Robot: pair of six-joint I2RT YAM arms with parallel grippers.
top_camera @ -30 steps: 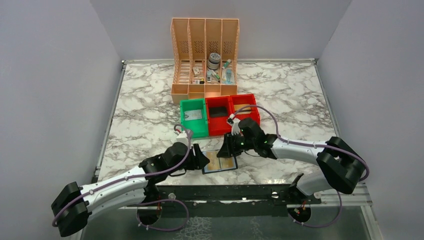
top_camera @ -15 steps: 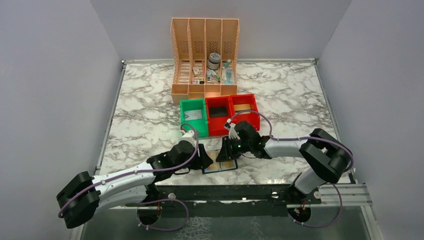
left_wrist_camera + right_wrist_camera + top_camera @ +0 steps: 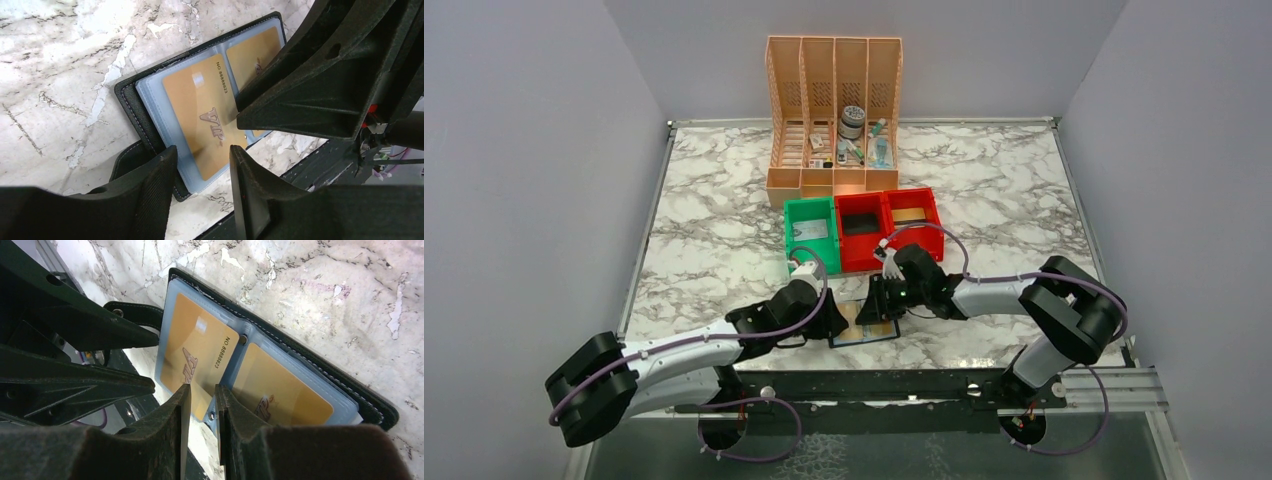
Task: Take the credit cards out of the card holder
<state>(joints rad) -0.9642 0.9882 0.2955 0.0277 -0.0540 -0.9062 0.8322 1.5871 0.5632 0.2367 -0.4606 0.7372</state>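
The card holder (image 3: 131, 107) lies open and flat near the marble table's (image 3: 724, 220) front edge. Its long axis runs left-right and its tab points toward the left arm. Two gold credit cards (image 3: 200, 350) lie lengthwise along the fold. The left gripper (image 3: 201, 150) straddles one card's end with its jaws apart. The right gripper (image 3: 202, 387) is narrowed over the sleeve edge, and whether it grips is unclear. Beyond stand a green bin (image 3: 829, 262) and red bins (image 3: 854, 262).

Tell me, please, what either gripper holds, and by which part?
Left gripper open, holding nothing; whether right gripper pinches the card holder's sleeve edge cannot be told.
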